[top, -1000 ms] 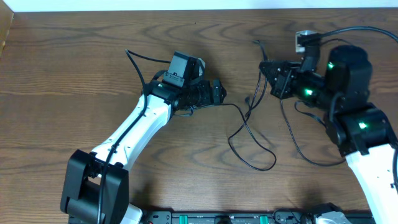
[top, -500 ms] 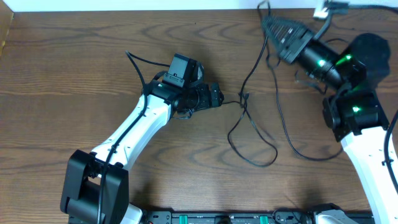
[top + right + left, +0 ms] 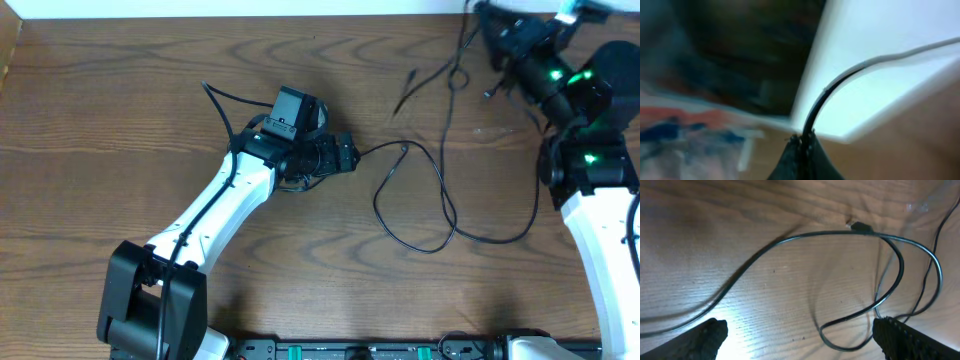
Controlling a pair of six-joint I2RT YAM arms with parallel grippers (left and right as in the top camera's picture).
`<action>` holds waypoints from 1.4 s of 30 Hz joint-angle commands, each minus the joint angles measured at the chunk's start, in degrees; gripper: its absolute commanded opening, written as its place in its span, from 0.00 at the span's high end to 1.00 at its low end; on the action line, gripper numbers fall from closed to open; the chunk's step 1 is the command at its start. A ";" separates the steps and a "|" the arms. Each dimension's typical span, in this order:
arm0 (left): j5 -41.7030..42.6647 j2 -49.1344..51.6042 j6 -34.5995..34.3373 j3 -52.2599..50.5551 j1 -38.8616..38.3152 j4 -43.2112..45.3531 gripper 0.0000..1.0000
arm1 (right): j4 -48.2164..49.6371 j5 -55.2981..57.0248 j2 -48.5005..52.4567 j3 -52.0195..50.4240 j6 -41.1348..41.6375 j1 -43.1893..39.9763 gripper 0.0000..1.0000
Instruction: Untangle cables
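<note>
black cables (image 3: 805, 234) looser, farther right than before

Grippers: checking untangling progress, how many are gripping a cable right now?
1. The right gripper, up at the far right edge of the table, has its fingers shut on a cable. The left gripper, mid-table, is open, a loose cable lying ahead of it.

- We've got thin black cords (image 3: 447, 205) sprawled loose on the wooden table (image 3: 120, 100), with one open loop lying flat mid-table.
- Back-right strands hang raised off it, small plug ends (image 3: 409, 76) dangling.
</note>
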 commanded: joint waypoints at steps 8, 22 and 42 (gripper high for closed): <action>-0.76 -0.85 0.37 0.31 0.28 -0.09 0.02 | -16.35 14.93 -0.87 1.53 -49.42 -3.50 0.94; -0.76 -0.85 0.37 0.31 0.31 -0.09 0.02 | -43.58 48.22 15.23 1.53 -57.44 -9.42 0.92; -0.76 -0.85 0.37 0.31 0.31 -0.09 0.02 | -44.52 46.88 36.44 1.51 -57.42 -13.97 0.68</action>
